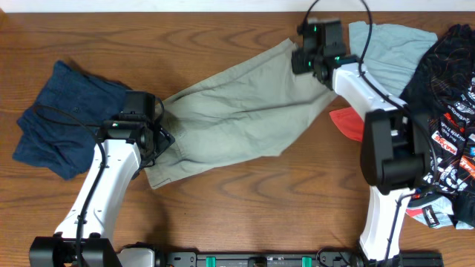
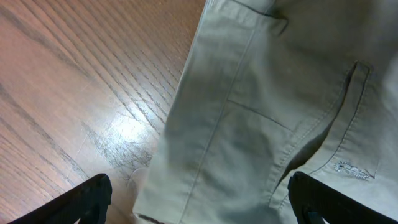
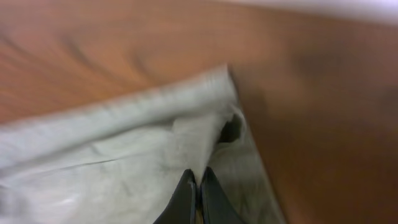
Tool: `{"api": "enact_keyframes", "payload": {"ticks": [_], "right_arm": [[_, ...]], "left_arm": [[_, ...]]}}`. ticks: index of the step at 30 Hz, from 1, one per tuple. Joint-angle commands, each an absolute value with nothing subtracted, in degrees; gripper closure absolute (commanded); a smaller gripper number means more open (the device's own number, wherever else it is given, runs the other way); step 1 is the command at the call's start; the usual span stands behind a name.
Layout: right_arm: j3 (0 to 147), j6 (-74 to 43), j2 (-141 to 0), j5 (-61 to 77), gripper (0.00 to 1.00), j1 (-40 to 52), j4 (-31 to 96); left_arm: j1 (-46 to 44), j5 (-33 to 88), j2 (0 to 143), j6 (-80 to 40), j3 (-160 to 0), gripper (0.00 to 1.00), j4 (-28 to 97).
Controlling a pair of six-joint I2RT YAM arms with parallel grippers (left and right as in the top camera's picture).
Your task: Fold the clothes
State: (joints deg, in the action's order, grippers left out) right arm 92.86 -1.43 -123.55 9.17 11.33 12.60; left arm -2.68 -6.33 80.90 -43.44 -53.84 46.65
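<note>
The table [image 1: 245, 200] is carrying all garments on bare wood grain.

The shorts [image 1: 237, 111] are lying spread at the centre, running on a diagonal from the near left to the far right. Their stitched pocket seams are showing face-up in the left wrist view [image 2: 267, 93].

The black piece [image 1: 445, 67] is sitting heaped at the right edge, with white and red print showing. It is partly overlapping the blue piece [image 1: 386, 48] at the far right.

The navy piece [image 1: 56, 119] is lying crumpled at the left, just beside the shorts' near end.

The red piece [image 1: 345, 122] is showing only as a small corner beside the right arm, near the shorts' right edge.

The left claw [image 1: 162, 137] is sitting over the near-left end of the shorts. Its jaws are standing wide apart [image 2: 202, 205], with the cloth's corner lying between them. Contact with the cloth cannot be told.

The right claw [image 1: 300, 59] is sitting at the far-right end of the shorts. Its jaws are pressing together [image 3: 199, 177], pinching a fold of the shorts [image 3: 124, 149] by the edge; this view is blurred.
</note>
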Motion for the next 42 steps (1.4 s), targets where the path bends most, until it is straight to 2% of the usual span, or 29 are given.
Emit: {"api": "enact_keyframes", "payload": {"ticks": [1, 11, 16, 18, 19, 21, 24, 25, 27, 35, 38, 42], "right_arm": [[98.1, -1.2, -116.3, 9.5, 0.99, 12.7, 11.5], [99.1, -1.0, -122.0, 8.6, 0.99, 15.2, 8.7], [99.1, -3.2, -127.9, -1.0, 0.96, 15.2, 2.7], [99.1, -3.1, -129.4, -2.4, 0.64, 14.9, 0.7], [99.1, -3.1, -129.7, -2.6, 0.52, 14.6, 0.2], [99.1, -3.1, -129.9, -2.6, 0.45, 14.3, 0.3], [99.2, -3.1, -128.8, -2.8, 0.12, 13.9, 2.6], [99.2, -3.1, -128.0, -2.8, 0.06, 13.6, 4.2], [99.2, -3.1, -126.3, -2.8, 0.01, 13.3, 8.1], [99.2, -3.1, -119.0, -1.8, 0.01, 13.3, 30.5], [99.2, -3.1, -118.6, -1.7, 0.08, 13.2, 37.0], [99.2, -3.2, -118.6, -1.7, 0.12, 12.9, 43.3]], "left_arm": [[-2.4, -6.4, 81.5, -43.1, -54.5, 0.08, 46.9], [-2.4, -6.4, 81.5, -43.1, -54.5, 0.08, 47.0], [-2.4, -6.4, 81.5, -43.1, -54.5, 0.08, 47.3], [-2.4, -6.4, 81.5, -43.1, -54.5, 0.08, 47.4], [-2.4, -6.4, 81.5, -43.1, -54.5, 0.08, 47.5], [-2.4, -6.3, 81.5, -43.1, -54.5, 0.08, 47.7], [-2.4, -5.8, 81.5, -43.0, -54.5, 0.08, 48.0], [-2.4, -5.0, 81.5, -43.0, -54.5, 0.07, 48.0], [-2.4, -3.5, 81.5, -43.0, -54.5, 0.01, 47.9], [-2.4, -2.9, 81.7, -43.1, -52.2, 0.02, 46.4], [-2.4, -2.9, 81.7, -43.1, -50.0, 0.02, 44.6], [-2.4, -0.5, 81.7, -43.0, -47.3, 0.02, 40.7]]}}
